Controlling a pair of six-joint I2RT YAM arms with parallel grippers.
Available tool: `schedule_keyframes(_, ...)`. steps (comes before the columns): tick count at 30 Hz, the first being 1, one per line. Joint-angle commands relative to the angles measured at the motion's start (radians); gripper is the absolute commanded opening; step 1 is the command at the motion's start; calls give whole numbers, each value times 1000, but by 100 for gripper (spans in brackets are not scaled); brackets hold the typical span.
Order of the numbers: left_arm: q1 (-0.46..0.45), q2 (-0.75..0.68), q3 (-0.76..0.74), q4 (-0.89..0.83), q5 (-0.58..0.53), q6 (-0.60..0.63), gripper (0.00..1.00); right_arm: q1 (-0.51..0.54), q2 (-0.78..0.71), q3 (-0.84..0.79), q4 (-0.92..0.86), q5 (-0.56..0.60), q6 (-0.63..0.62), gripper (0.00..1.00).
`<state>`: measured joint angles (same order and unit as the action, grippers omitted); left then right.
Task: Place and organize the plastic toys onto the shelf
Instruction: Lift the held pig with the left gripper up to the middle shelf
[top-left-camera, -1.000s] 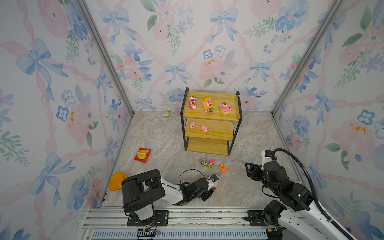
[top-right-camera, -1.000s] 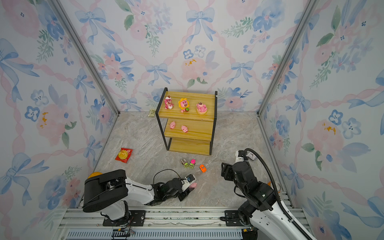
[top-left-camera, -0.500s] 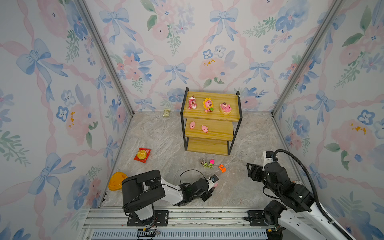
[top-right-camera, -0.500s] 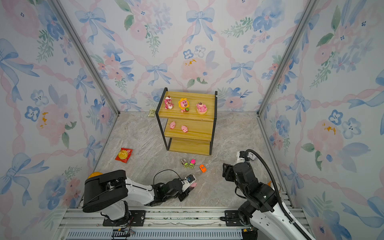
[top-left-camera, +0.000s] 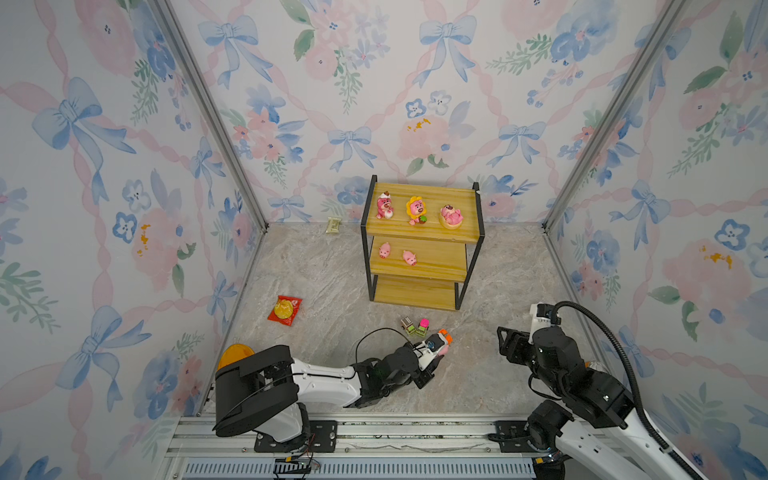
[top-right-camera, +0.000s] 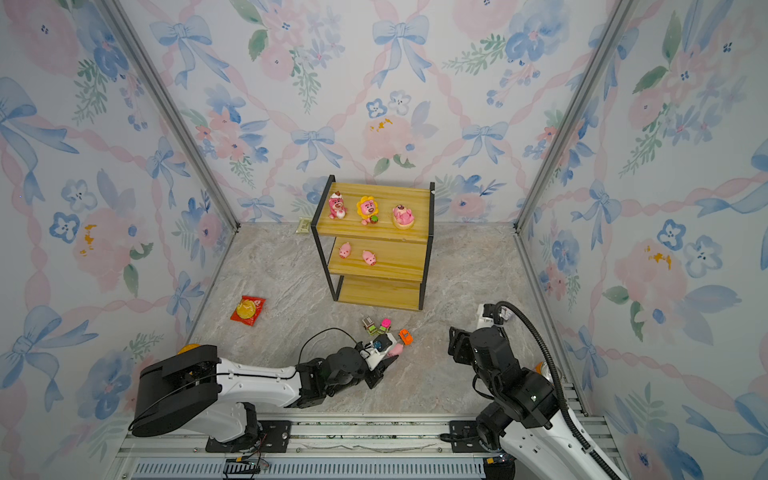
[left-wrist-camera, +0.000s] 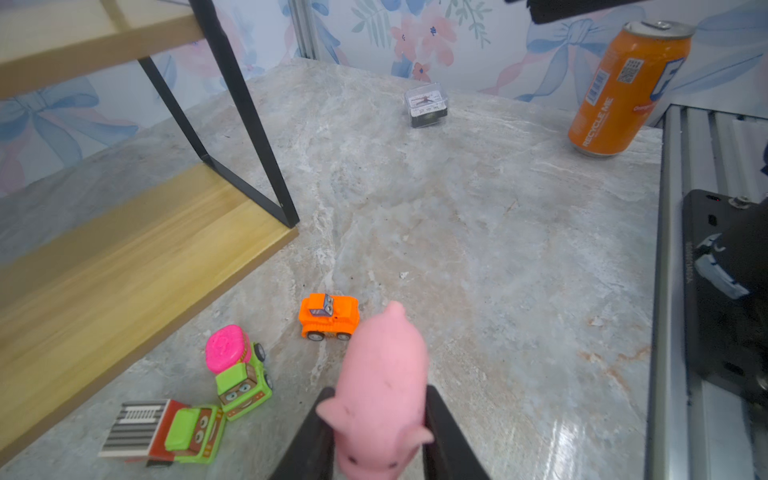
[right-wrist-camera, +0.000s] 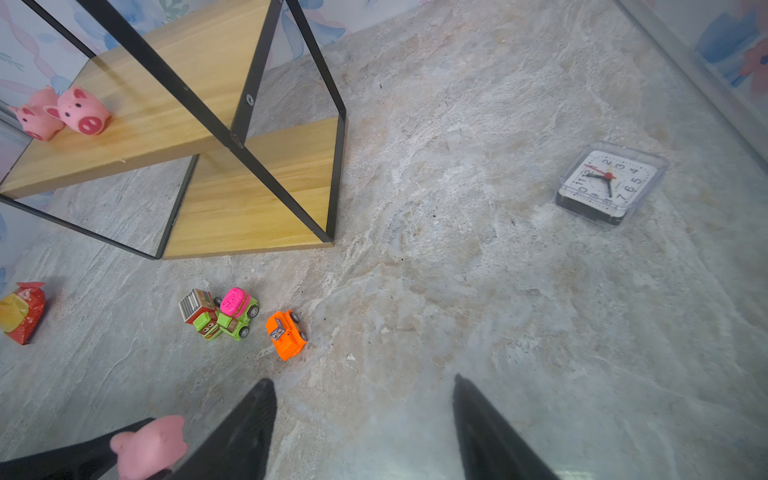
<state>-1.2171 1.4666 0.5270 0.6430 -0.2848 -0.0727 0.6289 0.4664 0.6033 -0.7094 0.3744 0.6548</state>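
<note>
My left gripper (left-wrist-camera: 379, 392) is shut on a small pink pig (left-wrist-camera: 382, 395), held low over the floor in front of the shelf (top-left-camera: 415, 293); in a top view the pig (top-right-camera: 397, 350) shows at the fingertips. Just beyond it stand the orange car (left-wrist-camera: 329, 316), the pink-green car (left-wrist-camera: 239, 370) and the grey-green car (left-wrist-camera: 166, 432). Three pink bear figurines (top-left-camera: 415, 210) stand on the top board, two pigs (top-left-camera: 384, 250) on the middle board. My right gripper (right-wrist-camera: 363, 380) is open and empty, to the right of the cars.
A red snack packet (top-left-camera: 284, 309) lies left of the shelf. A small clock (right-wrist-camera: 611, 183) lies on the floor to the right, and an orange can (left-wrist-camera: 627, 87) stands by the right rail. An orange lid (top-left-camera: 235, 353) shows behind the left arm's base.
The left jaws have closed on the pink pig and shifted slightly toward the cars. The right arm has barely moved.
</note>
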Motion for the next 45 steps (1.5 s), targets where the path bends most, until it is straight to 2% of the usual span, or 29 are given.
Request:
schedule_keyframes(1, 19, -2, 85, 14, -88, 78, 35, -9, -11, 12, -41, 22, -6, 70)
schedule_keyframes(7, 101, 58, 256, 30, -77, 137, 35, -11, -11, 25, -47, 21, -14, 70)
schedule_keyframes(13, 161, 106, 335, 33, -109, 116, 35, -13, -30, 33, -54, 21, -18, 70)
schedule_keyframes(23, 159, 207, 458, 32, -313, 97, 36, -15, -27, 39, -51, 8, -25, 70)
schedule_keyframes(24, 156, 219, 471, 32, -333, 95, 36, -15, -28, 43, -52, 6, -59, 70)
schedule_keyframes(32, 154, 297, 547, 26, -457, 54, 37, -15, -38, 51, -43, -14, -96, 70)
schedule_keyframes(45, 150, 407, 681, -17, -514, 46, 38, -21, -54, 33, -9, -30, -190, 70)
